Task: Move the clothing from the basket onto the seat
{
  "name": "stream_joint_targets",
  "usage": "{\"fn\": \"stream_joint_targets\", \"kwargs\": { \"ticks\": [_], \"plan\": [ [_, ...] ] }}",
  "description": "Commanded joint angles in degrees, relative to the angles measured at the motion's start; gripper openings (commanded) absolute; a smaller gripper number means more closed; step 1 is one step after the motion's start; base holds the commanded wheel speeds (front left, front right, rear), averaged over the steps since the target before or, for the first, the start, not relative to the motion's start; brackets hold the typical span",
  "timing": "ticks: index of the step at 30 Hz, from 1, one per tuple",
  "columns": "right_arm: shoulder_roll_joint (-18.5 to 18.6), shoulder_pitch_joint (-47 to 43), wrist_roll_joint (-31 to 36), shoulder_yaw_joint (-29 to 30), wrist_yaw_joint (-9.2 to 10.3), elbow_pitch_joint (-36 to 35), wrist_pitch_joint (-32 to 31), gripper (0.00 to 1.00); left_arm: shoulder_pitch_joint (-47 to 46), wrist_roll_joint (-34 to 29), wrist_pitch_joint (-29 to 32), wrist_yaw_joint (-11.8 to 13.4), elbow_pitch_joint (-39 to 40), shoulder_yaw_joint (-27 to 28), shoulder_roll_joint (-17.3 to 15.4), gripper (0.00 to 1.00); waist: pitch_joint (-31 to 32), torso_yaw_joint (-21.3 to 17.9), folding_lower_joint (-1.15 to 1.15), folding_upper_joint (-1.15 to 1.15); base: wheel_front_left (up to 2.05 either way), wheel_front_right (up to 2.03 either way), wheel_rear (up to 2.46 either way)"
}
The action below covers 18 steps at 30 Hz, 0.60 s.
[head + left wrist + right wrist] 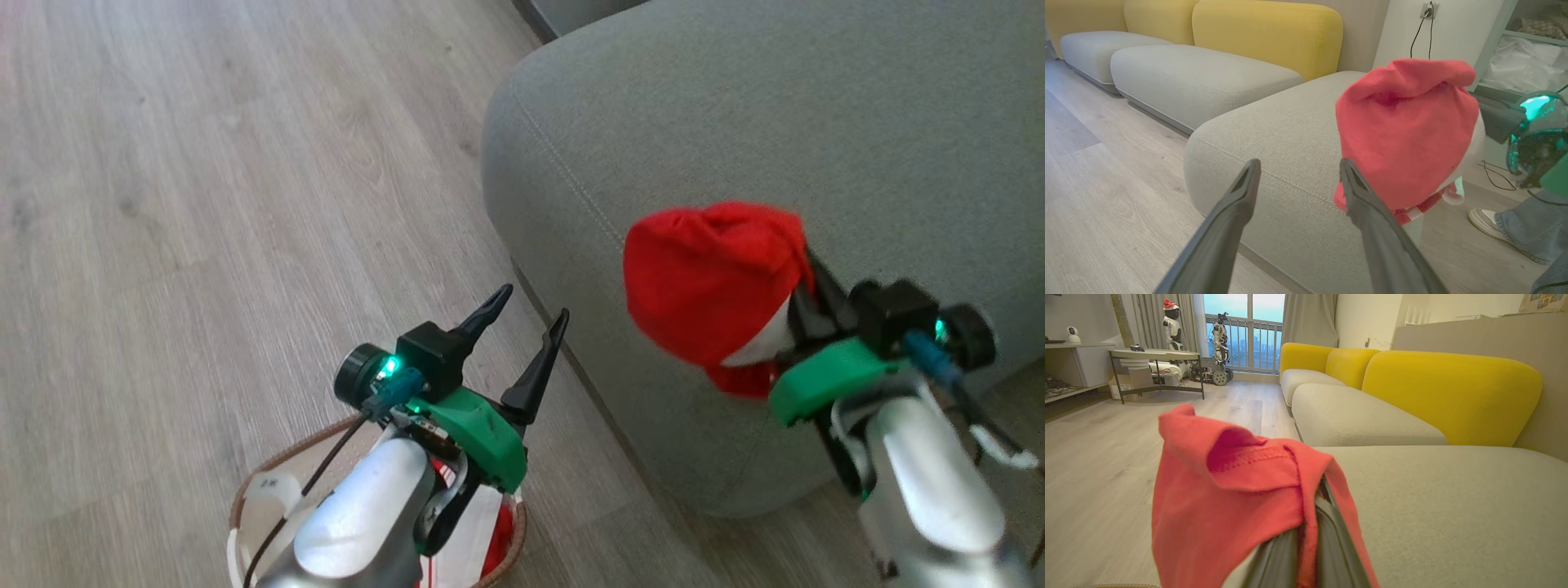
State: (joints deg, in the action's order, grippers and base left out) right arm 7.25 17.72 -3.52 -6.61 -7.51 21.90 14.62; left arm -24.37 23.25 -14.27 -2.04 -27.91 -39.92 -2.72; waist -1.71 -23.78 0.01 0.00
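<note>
My right gripper (812, 278) clamped on soft bright-red fabric garment (706, 278) by near edge of grey-green upholstered seat (775, 106). Left gripper (535, 302) apart above cream woven basket (245, 490) holding second garment (490, 531). Light, limp: pinch bunched fold.

Left gripper (535, 300): fingers spread wide, nothing between them, pointing up and slightly right in head view. Pale left forearm (363, 510) rises from the bottom edge. Right gripper (810, 296): fingers pressed together on the garment (710, 278), tips hidden under it. Right forearm (931, 474) enters at lower right.
</note>
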Motion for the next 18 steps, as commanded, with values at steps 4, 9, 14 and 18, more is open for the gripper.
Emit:
{"fn": "stream_joint_targets", "kwargs": {
  "ticks": [4,9,14,18],
  "plan": [
    [1.73,7.72,-0.88,-1.09,0.02,0.14,0.37,0.0,-2.35,-1.27,-0.73,-0.16,2.3,3.02,-0.24,1.0,-2.41,0.98,-0.01,0.0,0.0,0.0,0.0],
    [4.56,18.23,-2.16,-1.54,0.02,5.04,-0.1,0.0,-3.72,-3.08,-0.73,0.2,3.33,4.32,-0.79,1.0,-7.17,2.99,-0.01,0.0,0.0,0.0,0.0],
    [8.11,30.4,-4.07,-0.58,0.02,10.77,-0.46,0.0,-5.17,-4.84,-0.73,0.91,5.69,5.59,-2.25,1.0,-13.2,5.86,-0.01,0.0,0.0,0.0,0.0],
    [11.9,39.83,-5.48,0.86,0.02,15.58,-1.13,0.0,-6.9,-6.54,-0.64,0.99,7.35,5.51,-3.97,1.0,-18.58,8.44,-0.01,0.0,0.0,0.0,0.0]
  ]
}}
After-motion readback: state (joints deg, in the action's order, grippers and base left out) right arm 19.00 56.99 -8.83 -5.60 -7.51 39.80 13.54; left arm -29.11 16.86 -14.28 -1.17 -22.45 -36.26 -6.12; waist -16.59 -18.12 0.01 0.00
